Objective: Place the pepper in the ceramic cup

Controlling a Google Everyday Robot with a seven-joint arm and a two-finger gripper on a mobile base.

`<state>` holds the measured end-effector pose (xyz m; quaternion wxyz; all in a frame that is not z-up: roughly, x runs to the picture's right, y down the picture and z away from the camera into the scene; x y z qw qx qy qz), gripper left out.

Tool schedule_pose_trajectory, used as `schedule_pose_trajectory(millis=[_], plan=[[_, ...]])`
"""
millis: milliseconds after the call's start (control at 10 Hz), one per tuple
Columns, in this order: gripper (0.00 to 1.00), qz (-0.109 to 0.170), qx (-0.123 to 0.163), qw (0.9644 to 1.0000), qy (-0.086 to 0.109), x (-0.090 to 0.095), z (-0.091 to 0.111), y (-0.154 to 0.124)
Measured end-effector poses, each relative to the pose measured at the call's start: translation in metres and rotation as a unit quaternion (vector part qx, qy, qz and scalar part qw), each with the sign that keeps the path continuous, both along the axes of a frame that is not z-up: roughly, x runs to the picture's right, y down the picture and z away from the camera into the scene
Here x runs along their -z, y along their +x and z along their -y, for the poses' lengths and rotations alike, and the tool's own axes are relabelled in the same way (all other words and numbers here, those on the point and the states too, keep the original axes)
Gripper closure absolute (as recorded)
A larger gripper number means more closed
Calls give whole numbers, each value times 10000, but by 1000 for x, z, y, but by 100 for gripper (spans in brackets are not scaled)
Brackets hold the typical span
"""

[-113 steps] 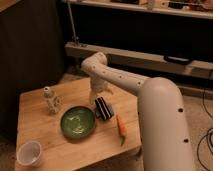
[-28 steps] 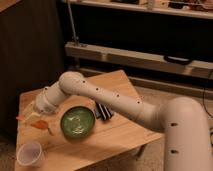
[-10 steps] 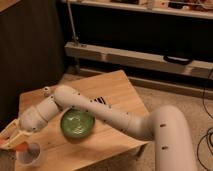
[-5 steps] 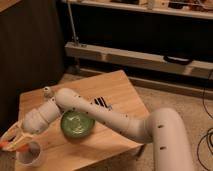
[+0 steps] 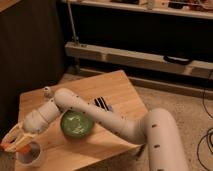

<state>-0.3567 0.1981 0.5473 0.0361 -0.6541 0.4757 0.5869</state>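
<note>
My gripper (image 5: pixel 16 141) is at the table's front left corner, just above and to the left of the white ceramic cup (image 5: pixel 31 157). It is opening around the orange pepper (image 5: pixel 7 146), which shows as an orange strip along the fingers. The pepper hangs by the cup's rim and is not inside it. My arm reaches across the table from the right and covers part of the table top.
A green plate (image 5: pixel 76 125) sits mid-table beside my arm. A black striped block (image 5: pixel 102 104) lies behind it. The whitish figurine bottle (image 5: pixel 47 91) peeks out behind my arm at the back left. The wooden table (image 5: pixel 125 97) ends close to the cup on the left and front.
My gripper carried the pepper from the table's right side to the front left. Over the last second it has only shifted slightly above the cup.
</note>
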Motion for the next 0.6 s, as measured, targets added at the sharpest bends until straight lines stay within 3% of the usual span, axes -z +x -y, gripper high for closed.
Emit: schedule_pose_trajectory(millis=[200, 600], plan=[[24, -7, 4, 10000, 0, 0, 1, 5], [20, -4, 6, 10000, -3, 0, 1, 5]])
